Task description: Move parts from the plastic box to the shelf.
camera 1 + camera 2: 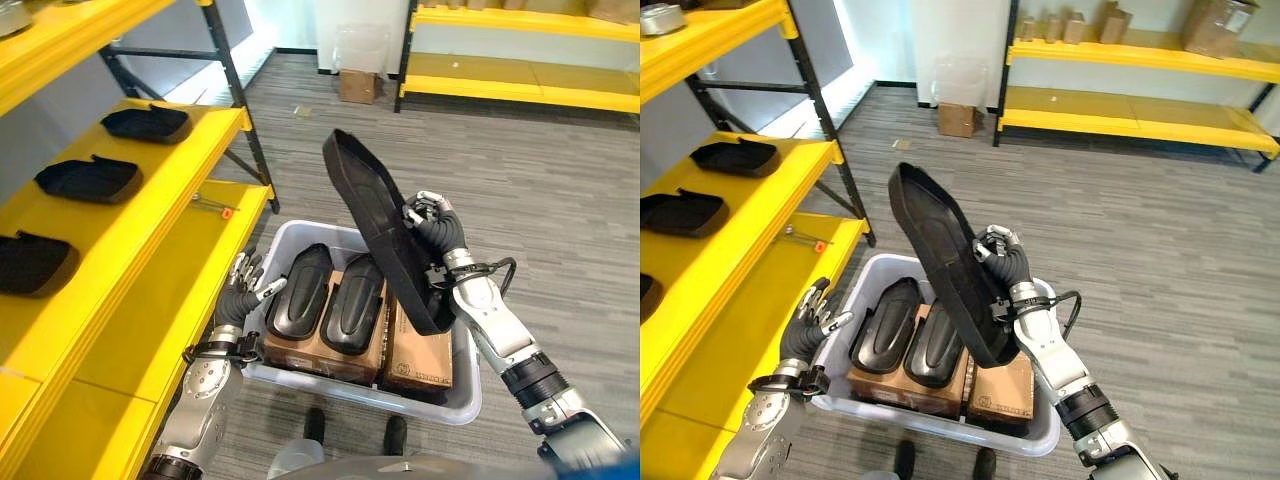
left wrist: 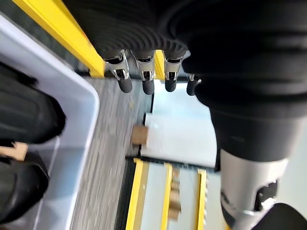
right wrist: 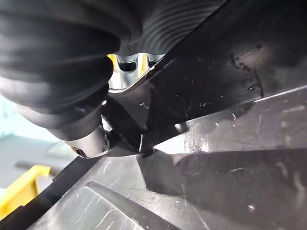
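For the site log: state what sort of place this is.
Probably a warehouse or parts storeroom: yellow shelving carries black moulded parts, a plastic box of similar parts sits on grey floor, and cardboard boxes line a far shelf.

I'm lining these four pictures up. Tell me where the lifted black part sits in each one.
Left eye view: the black part stands tilted above the plastic box, held in the right hand.
Right eye view: centre, same tilt, above the box.
Left wrist view: I can't pick it out; this view has the box rim and parts still inside.
Right wrist view: its dark scuffed surface lies right against the hand.
Shared landmark: the yellow shelf.
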### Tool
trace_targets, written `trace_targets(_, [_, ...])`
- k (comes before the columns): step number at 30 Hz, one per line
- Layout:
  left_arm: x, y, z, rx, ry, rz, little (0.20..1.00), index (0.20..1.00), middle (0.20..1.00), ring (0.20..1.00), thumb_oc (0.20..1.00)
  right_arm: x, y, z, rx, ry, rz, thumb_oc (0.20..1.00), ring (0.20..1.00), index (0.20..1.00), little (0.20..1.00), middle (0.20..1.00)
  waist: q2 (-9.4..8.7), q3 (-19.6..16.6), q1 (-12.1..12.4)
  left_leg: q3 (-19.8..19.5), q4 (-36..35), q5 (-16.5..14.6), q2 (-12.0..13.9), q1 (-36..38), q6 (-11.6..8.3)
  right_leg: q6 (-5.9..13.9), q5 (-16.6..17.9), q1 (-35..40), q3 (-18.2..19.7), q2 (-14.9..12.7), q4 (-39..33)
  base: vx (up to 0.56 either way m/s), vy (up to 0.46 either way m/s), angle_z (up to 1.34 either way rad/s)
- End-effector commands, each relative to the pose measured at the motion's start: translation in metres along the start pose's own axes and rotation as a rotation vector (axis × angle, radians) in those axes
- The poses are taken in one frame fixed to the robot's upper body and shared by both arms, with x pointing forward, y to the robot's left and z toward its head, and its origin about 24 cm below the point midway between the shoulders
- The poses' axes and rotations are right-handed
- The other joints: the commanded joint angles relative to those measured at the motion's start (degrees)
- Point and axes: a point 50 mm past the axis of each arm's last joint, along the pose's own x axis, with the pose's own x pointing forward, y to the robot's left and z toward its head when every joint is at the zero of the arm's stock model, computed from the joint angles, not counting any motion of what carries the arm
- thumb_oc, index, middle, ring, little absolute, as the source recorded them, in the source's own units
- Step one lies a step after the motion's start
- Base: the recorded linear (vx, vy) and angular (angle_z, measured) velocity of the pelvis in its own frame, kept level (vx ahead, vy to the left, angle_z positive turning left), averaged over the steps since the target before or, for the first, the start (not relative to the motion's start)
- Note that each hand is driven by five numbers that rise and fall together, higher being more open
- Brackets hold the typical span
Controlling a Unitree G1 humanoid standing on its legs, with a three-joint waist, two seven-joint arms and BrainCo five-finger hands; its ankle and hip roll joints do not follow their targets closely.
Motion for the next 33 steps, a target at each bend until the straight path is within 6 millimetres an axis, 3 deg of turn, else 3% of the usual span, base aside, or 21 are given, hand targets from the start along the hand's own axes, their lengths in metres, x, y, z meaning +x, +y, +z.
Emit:
trace_targets(1, [0.009,0.002,0.013,-0.001,-0.059,-0.028,1.000,1.000,1.000,1.000,1.000,0.020,0.002,0.040,0.093,-0.193,-0.013,0.200,0.200,0.200,0.200,0.200,0.38,-0.98,0.57,-2.68,-0.03,9.20,9.59,-2.25,-6.47,4.36,-9.07,1.40,0.15,-2.82,6.45,-0.07,-0.113,0.50])
trace_targets(3, [0.009,0.001,0.013,-0.004,-0.057,-0.030,1.000,1.000,1.000,1.000,1.000,0.020,0.001,0.040,0.090,-0.195,-0.022,0.200,0.200,0.200,0.200,0.200,0.82,-0.18,0.80,-4.08,0.22,11.07,9.49,-3.92,-6.81,3.67,-9.82,1.09,-1.82,-2.87,7.65,-0.09,-0.077,0.56])
trace_targets(5, [0.011,-0.001,0.011,-0.007,-0.050,-0.035,1.000,1.000,1.000,1.000,1.000,0.021,-0.004,0.041,0.075,-0.196,-0.034,0.200,0.200,0.200,0.200,0.200,0.69,0.89,0.20,0.13,2.61,10.97,9.58,-6.08,-5.61,3.05,-10.40,1.29,-4.44,-3.82,8.48,-0.11,-0.040,0.66])
trace_targets(6, [0.012,-0.003,0.011,-0.010,-0.052,-0.036,1.000,1.000,1.000,1.000,1.000,0.020,-0.006,0.041,0.066,-0.197,-0.045,0.200,0.200,0.200,0.200,0.200,0.45,1.46,-0.58,4.94,4.48,9.90,10.37,-6.53,-4.76,2.87,-10.66,1.69,-5.89,-4.48,8.79,-0.08,-0.008,0.83])
trace_targets(7, [0.012,-0.003,0.011,-0.011,-0.053,-0.036,1.000,1.000,1.000,1.000,1.000,0.021,-0.006,0.041,0.066,-0.197,-0.045,0.200,0.200,0.200,0.200,0.200,0.48,1.39,-0.62,4.86,4.59,9.95,10.36,-6.79,-4.69,2.88,-10.49,1.56,-5.95,-4.47,8.69,-0.04,-0.002,1.20])
trace_targets(8, [0.013,-0.004,0.009,-0.011,-0.044,-0.042,1.000,1.000,1.000,1.000,1.000,0.019,-0.008,0.038,0.051,-0.183,-0.055,0.200,0.200,0.200,0.200,0.200,0.52,1.39,-1.29,9.67,4.81,9.39,11.89,-6.17,-4.29,2.97,-10.80,2.29,-7.57,-5.27,9.12,0.02,0.050,1.21])
trace_targets(11, [0.014,-0.007,0.008,-0.011,-0.040,-0.056,1.000,1.000,1.000,1.000,1.000,0.016,-0.013,0.033,0.046,-0.164,-0.080,0.200,0.200,0.200,0.200,0.200,1.42,0.88,-1.17,11.41,3.05,12.50,13.08,-6.05,-5.63,3.77,-10.92,3.73,-9.93,-6.56,9.70,0.07,0.108,0.82])
trace_targets(12, [0.013,-0.007,0.007,-0.015,-0.035,-0.054,1.000,1.000,1.000,1.000,1.000,0.014,-0.014,0.032,0.045,-0.159,-0.086,0.200,0.200,0.200,0.200,0.200,1.47,0.46,-1.09,11.70,2.00,11.19,12.92,-5.30,-5.21,4.21,-11.14,4.13,-10.55,-7.07,9.98,0.11,0.145,0.76])
trace_targets(14, [0.013,-0.007,0.004,-0.006,-0.024,-0.056,1.000,1.000,1.000,1.000,1.000,0.012,-0.017,0.028,0.051,-0.145,-0.106,0.200,0.200,0.200,0.200,0.200,1.61,-0.94,-0.86,11.53,0.48,10.04,11.94,-4.32,-4.83,5.04,-10.63,5.16,-11.55,-8.28,9.54,0.18,0.158,0.38])
trace_targets(16, [0.014,-0.007,0.006,0.003,-0.029,-0.062,1.000,1.000,1.000,1.000,1.000,0.010,-0.020,0.023,0.059,-0.126,-0.125,0.200,0.200,0.200,0.200,0.200,0.91,-1.67,-0.19,11.37,0.69,7.83,10.52,-3.32,-4.78,6.05,-11.17,6.84,-12.05,-10.10,9.47,0.22,0.196,0.26])
trace_targets(18, [0.016,-0.003,0.013,0.023,-0.053,-0.057,1.000,1.000,1.000,1.000,1.000,0.009,-0.020,0.024,0.061,-0.125,-0.131,0.200,0.200,0.200,0.200,0.200,-0.29,-1.97,1.11,11.29,3.00,4.79,8.04,-3.61,-3.48,7.58,-9.73,9.03,-13.65,-13.12,8.68,0.16,0.243,0.39])
trace_targets(19, [0.016,-0.003,0.013,0.024,-0.053,-0.057,1.000,1.000,1.000,1.000,1.000,0.009,-0.020,0.024,0.062,-0.125,-0.131,0.200,0.200,0.200,0.200,0.200,-0.40,-1.93,1.09,11.29,3.18,4.62,7.91,-3.65,-3.39,7.69,-9.66,9.11,-13.67,-13.25,8.62,0.03,0.174,0.46])
trace_targets(22, [0.017,0.003,0.017,0.034,-0.072,-0.030,1.000,1.000,1.000,1.000,1.000,0.011,-0.016,0.024,0.059,-0.123,-0.118,0.200,0.200,0.200,0.200,0.200,-1.49,-2.37,2.23,12.07,4.34,2.72,5.66,-3.95,-1.44,8.87,-6.93,8.72,-13.81,-15.84,8.37,0.09,0.263,0.36])
trace_targets(23, [0.017,0.007,0.022,0.043,-0.090,-0.009,1.000,1.000,1.000,1.000,1.000,0.012,-0.012,0.024,0.069,-0.116,-0.105,0.200,0.200,0.200,0.200,0.200,-2.86,-2.44,3.50,12.10,6.01,0.23,3.22,-4.43,-0.13,10.34,-4.50,8.94,-13.82,-18.26,8.30,0.10,0.213,0.22])
trace_targets(28, [0.020,0.008,0.027,0.056,-0.116,0.003,1.000,1.000,1.000,1.000,1.000,0.014,-0.012,0.028,0.078,-0.128,-0.112,0.200,0.200,0.200,0.200,0.200,-4.72,-2.06,4.95,11.37,9.45,-3.16,0.20,-6.34,1.51,11.87,-1.12,8.51,-13.91,-20.88,8.67,0.09,0.194,0.06])
trace_targets(31, [0.025,0.006,0.036,0.076,-0.148,-0.001,1.000,1.000,1.000,1.000,1.000,0.017,-0.010,0.034,0.107,-0.150,-0.123,0.200,0.200,0.200,0.200,0.200,-6.21,-1.52,6.05,10.41,11.63,-6.23,-3.17,-7.65,3.90,13.08,4.74,7.73,-13.83,-24.02,10.99,0.09,0.229,0.04])
trace_targets(32, [0.025,0.006,0.036,0.076,-0.148,-0.001,1.000,1.000,1.000,1.000,1.000,0.017,-0.010,0.034,0.107,-0.150,-0.124,0.200,0.200,0.200,0.200,0.200,-6.26,-1.52,6.06,10.42,11.69,-6.28,-3.23,-7.70,3.95,13.14,4.77,7.71,-13.82,-24.09,10.99,0.13,0.331,0.30])
trace_targets(33, [0.028,0.004,0.037,0.083,-0.153,-0.007,1.000,1.000,1.000,1.000,1.000,0.017,-0.009,0.035,0.116,-0.154,-0.123,0.200,0.200,0.200,0.200,0.200,-6.24,-1.52,5.95,9.59,10.95,-7.02,-5.39,-7.27,5.46,13.24,9.30,6.51,-12.66,-26.01,14.11,0.08,0.201,0.26])
